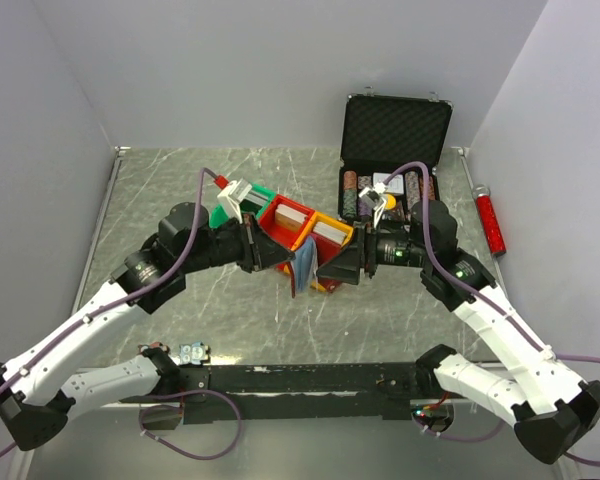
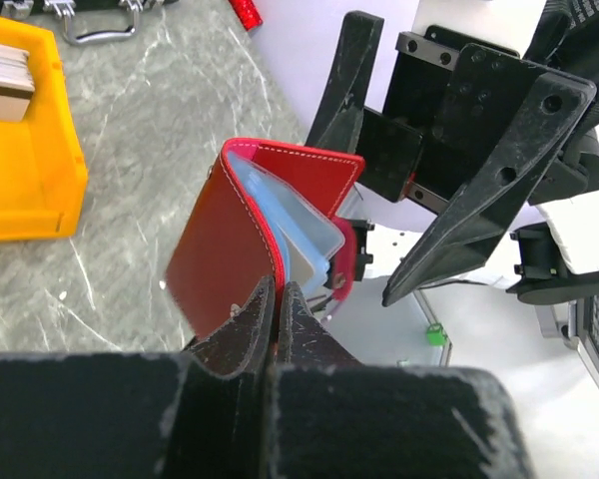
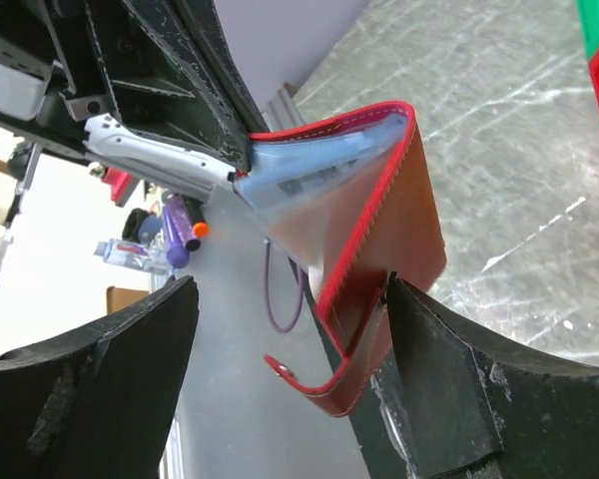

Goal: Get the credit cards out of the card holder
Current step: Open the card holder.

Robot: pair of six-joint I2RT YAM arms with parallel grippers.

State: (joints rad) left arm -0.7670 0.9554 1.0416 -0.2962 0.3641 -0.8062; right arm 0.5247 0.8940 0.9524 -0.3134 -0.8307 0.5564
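Note:
The card holder (image 2: pixel 225 259), a dark-red bifold wallet, hangs in the air between my two arms, folded partly open. Pale blue plastic sleeves (image 2: pixel 301 232) sit inside its fold, also visible in the right wrist view. My left gripper (image 2: pixel 277 297) is shut on the edge of one cover. My right gripper (image 3: pixel 292 289) is open around the other flap of the card holder (image 3: pixel 409 235), which rests against the inner face of its right finger (image 3: pixel 429 369). The red strap tab (image 3: pixel 299 377) dangles between the fingers. From above, the left gripper (image 1: pixel 286 258) and right gripper (image 1: pixel 327 268) meet at mid-table.
A red bin (image 1: pixel 285 220) and a yellow bin (image 2: pixel 30 190) holding card decks stand just behind the grippers, with a green object (image 1: pixel 263 194) beside them. An open black case (image 1: pixel 395 130) sits at the back right. A red tool (image 1: pixel 488 222) lies by the right wall.

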